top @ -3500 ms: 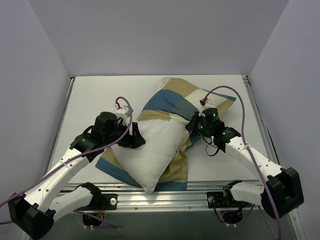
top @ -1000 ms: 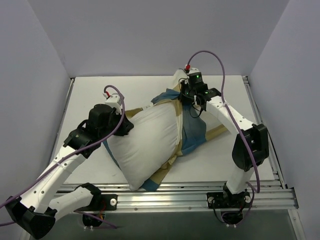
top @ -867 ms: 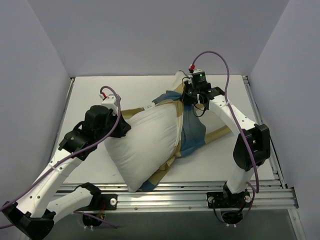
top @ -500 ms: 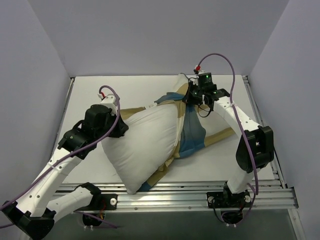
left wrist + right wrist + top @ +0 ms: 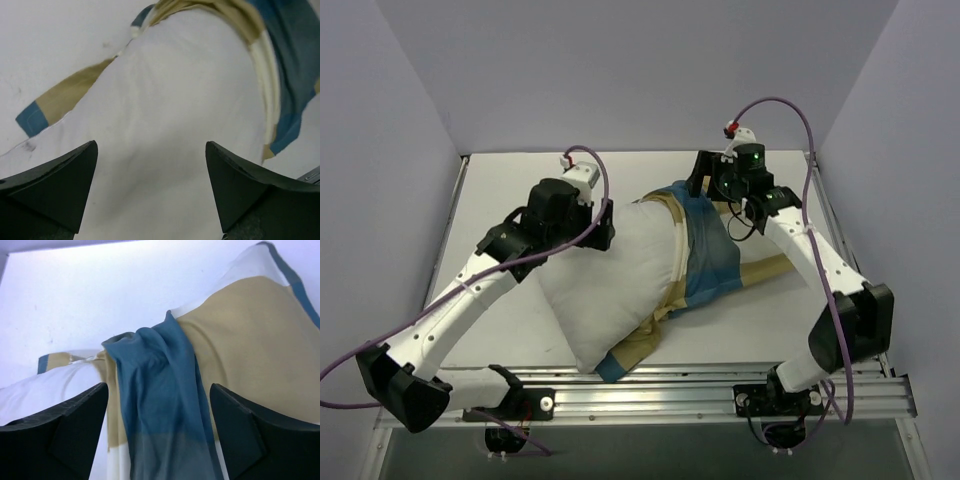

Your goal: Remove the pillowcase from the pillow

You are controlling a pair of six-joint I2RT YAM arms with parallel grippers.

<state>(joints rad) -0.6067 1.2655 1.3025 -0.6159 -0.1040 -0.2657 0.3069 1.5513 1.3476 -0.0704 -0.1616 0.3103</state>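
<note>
The white pillow point(image 5: 610, 290) lies diagonally on the table, its far right end still inside the blue, tan and white pillowcase point(image 5: 710, 260), which is bunched round that end. My left gripper point(image 5: 604, 226) hovers open over the pillow's far left edge; in the left wrist view its fingers point(image 5: 60, 175) straddle bare white pillow point(image 5: 165, 125), with the pillowcase point(image 5: 285, 65) at the right. My right gripper point(image 5: 704, 184) stands open above the pillowcase's far end. In the right wrist view a blue fold of pillowcase point(image 5: 160, 390) lies below the open gripper point(image 5: 157, 430), held by neither finger.
The white table point(image 5: 520, 180) is walled in on the left, back and right. A metal rail point(image 5: 670, 385) runs along the near edge, and another point(image 5: 842, 240) along the right side. The pillow's near corner reaches almost to the front rail.
Both grippers have opened and let go of the cloth. The left arm swung right, over the pillow. The pillowcase's lifted far end has sunk, and the right gripper moved slightly right.
</note>
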